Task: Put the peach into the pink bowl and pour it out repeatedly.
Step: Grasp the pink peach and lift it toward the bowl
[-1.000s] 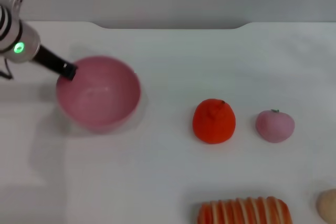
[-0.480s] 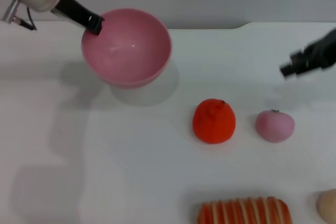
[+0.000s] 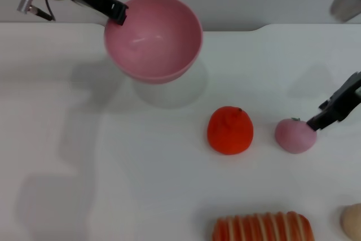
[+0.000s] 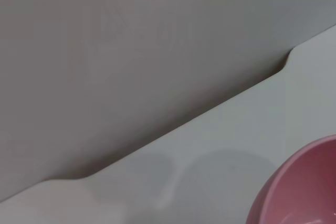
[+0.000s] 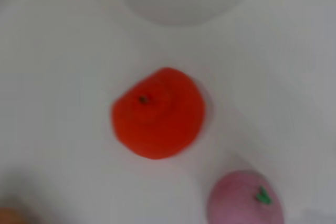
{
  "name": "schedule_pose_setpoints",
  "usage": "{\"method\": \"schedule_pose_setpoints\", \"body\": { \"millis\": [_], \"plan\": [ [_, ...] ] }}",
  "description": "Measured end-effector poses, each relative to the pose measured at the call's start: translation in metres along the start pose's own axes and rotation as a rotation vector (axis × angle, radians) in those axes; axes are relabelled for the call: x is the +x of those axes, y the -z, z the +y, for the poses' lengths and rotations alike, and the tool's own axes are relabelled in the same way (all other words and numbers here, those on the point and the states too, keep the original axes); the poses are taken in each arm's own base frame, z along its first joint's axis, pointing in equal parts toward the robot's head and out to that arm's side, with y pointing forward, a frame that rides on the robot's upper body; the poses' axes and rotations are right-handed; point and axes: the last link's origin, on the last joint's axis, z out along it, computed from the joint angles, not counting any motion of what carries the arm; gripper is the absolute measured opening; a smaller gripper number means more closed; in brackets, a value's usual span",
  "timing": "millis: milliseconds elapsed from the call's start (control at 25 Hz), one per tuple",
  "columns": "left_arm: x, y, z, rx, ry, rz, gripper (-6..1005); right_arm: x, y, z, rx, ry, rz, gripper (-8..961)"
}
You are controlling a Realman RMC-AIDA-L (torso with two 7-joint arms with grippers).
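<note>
Left end effector (image 3: 118, 15) grips pink bowl (image 3: 153, 38)

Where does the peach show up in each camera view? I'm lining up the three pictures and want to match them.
Head view: the peach lies on the table at right, beside the right gripper.
Left wrist view: not in it; only the pink bowl's edge shows.
Right wrist view: the peach sits at the lower edge.
Shared landmark: the orange-red fruit next to the peach, in the head and right wrist views.

lab bench | bare white table (image 3: 141, 167) (toy fruit), plain grey wall (image 4: 131, 40)
</note>
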Motion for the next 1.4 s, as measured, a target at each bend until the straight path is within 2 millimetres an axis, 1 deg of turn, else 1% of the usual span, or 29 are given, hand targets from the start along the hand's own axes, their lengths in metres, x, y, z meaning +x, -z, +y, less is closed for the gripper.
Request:
{"method": "schedule_pose_setpoints", "body": {
  "millis": [160,360,600,920,1160,1400],
  "plan": [
    [0.004,0.0,0.005,-0.022,-0.007,0.022,37,0.001,-0.022,0.002,-0.015,-0.014,0.005,507],
    [0.003,-0.001,0.005,-0.027,-0.011,0.02,37,0.0,-0.042,0.002,-0.027,-0.02,0.01,476],
    [0.002,-0.002,0.006,-0.036,-0.022,0.018,37,0.0,-0.053,0.001,-0.025,-0.029,0.013,439],
    [-0.004,-0.004,0.005,-0.04,-0.021,0.005,37,-0.001,-0.056,-0.003,-0.001,-0.036,-0.006,389],
    [-0.006,-0.004,0.004,-0.043,-0.018,0.001,37,0.001,-0.058,-0.005,0.007,-0.039,-0.009,195],
    [-0.007,-0.005,0.005,-0.058,-0.011,0.012,37,0.003,-0.056,-0.007,0.014,-0.048,-0.027,103]
  ]
}}
